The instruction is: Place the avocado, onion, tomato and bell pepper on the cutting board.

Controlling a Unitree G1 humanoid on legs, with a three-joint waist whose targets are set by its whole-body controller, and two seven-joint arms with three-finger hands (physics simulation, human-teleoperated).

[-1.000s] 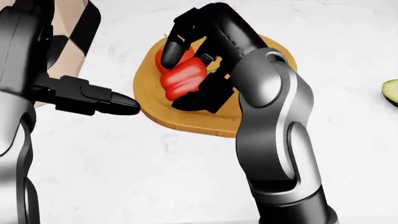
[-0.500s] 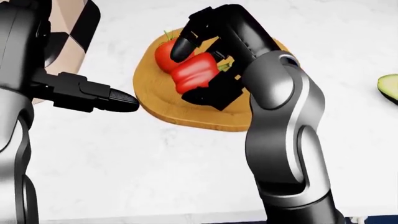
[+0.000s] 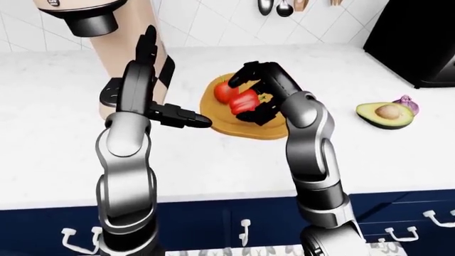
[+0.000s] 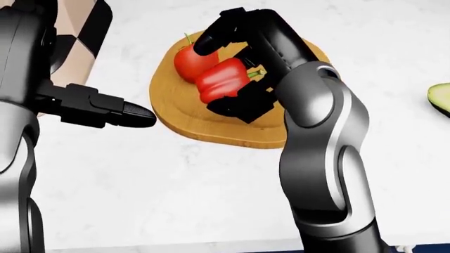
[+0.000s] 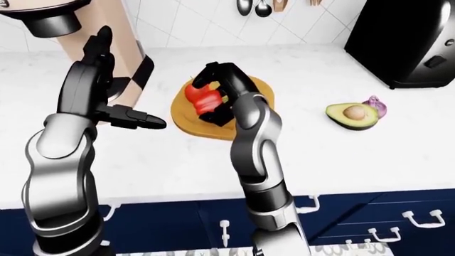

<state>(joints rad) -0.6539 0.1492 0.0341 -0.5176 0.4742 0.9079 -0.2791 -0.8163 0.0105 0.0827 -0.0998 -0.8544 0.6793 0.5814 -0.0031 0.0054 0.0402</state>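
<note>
- Left-eye view: right hand (image 3: pixel 250 93) sits over the round wooden cutting board (image 3: pixel 226 126) on the white marbled counter (image 3: pixel 213 170), fingers curled round the red bell pepper (image 3: pixel 244 103); tomato (image 3: pixel 224 91) on the board just left of it, touching or nearly
- Halved avocado (image 3: pixel 384 114) lies cut face up, pit showing, well right of the board; purple onion (image 3: pixel 407 103) just beside its upper right
- Left hand (image 3: pixel 177 113) hangs near the board's left edge, fingers straight and pointing away, thumb pointing right, gripping nothing
- Head view: pepper (image 4: pixel 221 79) glossy, lobed, long axis running lower-left to upper-right, green stem (image 4: pixel 256 74) pointing right; black fingers (image 4: pixel 211 39) above it, thumb part (image 4: pixel 239 108) below
- Tomato (image 4: pixel 188 61) smooth, round, green stalk toward top-left
- Right-eye view: same layout; black appliance (image 5: pixel 405 40) top right, tan checkered object (image 5: pixel 128 64) left of the board (image 5: pixel 190 126)
</note>
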